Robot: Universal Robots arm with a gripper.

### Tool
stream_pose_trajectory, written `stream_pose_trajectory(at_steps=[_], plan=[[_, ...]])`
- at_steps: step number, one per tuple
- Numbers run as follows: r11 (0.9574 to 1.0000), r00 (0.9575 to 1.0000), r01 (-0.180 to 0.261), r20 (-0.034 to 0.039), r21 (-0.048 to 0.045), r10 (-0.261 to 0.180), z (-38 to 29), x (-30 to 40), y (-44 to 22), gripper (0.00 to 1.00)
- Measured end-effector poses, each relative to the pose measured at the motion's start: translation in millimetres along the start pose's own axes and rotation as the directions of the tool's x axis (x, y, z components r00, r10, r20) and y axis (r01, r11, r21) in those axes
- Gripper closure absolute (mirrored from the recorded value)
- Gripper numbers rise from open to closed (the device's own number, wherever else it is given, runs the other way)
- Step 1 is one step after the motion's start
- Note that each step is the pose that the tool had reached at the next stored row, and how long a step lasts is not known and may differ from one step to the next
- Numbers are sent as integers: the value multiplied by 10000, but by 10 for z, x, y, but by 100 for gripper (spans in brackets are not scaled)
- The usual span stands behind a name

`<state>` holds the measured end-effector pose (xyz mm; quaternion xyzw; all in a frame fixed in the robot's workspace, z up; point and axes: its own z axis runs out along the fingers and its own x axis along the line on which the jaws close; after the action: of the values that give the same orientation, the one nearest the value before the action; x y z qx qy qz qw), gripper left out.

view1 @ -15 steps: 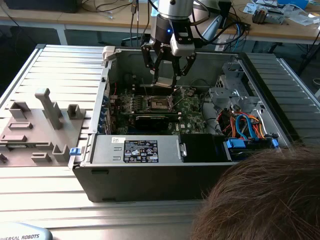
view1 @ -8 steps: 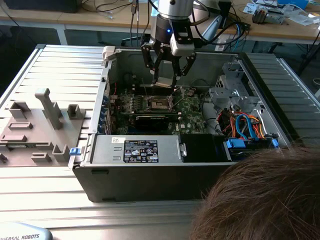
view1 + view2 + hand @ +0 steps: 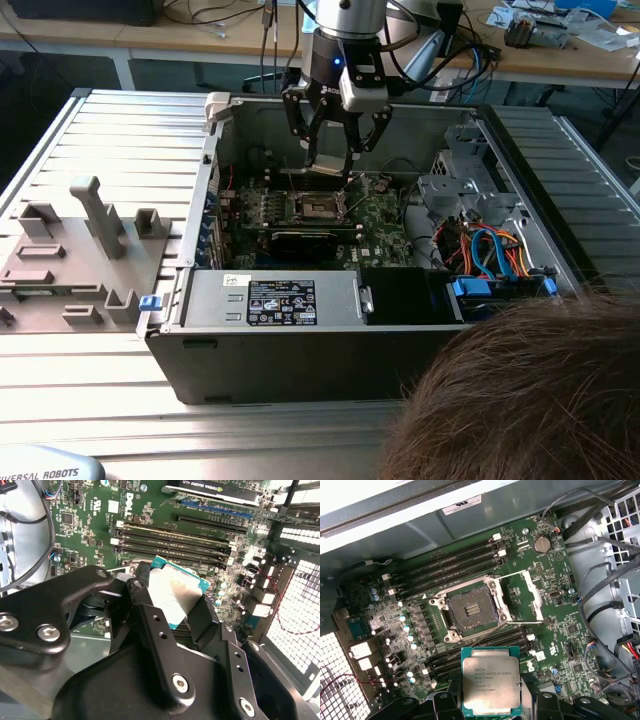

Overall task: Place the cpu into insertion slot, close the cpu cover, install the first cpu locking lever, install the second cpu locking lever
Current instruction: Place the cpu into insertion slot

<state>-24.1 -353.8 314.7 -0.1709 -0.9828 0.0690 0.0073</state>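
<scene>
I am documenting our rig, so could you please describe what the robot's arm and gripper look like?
The arm's silver-grey cylindrical wrist carries a black gripper with a small blue light and a pale boxy module on its body. Its jaws are black jointed metal bars fixed with silver screws, seen in the second wrist view.

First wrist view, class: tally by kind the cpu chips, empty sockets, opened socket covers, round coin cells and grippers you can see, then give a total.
cpu: 1
insertion slot: 1
cpu cover: 1
coin cell: 1
gripper: 1
Total: 5
</scene>
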Motion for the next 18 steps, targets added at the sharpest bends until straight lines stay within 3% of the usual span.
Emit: stream_pose_trajectory(at_steps=[18], plan=[[9998,9998,-193,-7,55,193,1,0,0,45]])
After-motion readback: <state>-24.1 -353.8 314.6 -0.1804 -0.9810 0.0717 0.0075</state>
